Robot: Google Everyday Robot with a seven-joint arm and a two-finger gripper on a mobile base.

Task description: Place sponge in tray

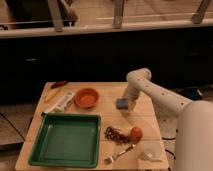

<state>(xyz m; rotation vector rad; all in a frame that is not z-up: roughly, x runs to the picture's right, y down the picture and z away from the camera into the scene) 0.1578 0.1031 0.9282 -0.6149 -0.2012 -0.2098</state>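
With our end effector (pixel 128 103) at the small light-blue soft sponge (pixel 120 103), its opening we cannot tell, we judge the sponge light and squashy, best pinched across its middle.

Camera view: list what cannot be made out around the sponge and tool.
- Tool, down at the sponge right of the orange bowl: camera view, arm covers it, contact unclear.
- Sponge's right side: hidden behind the tool.
- Pale item by the fork: too small to name.
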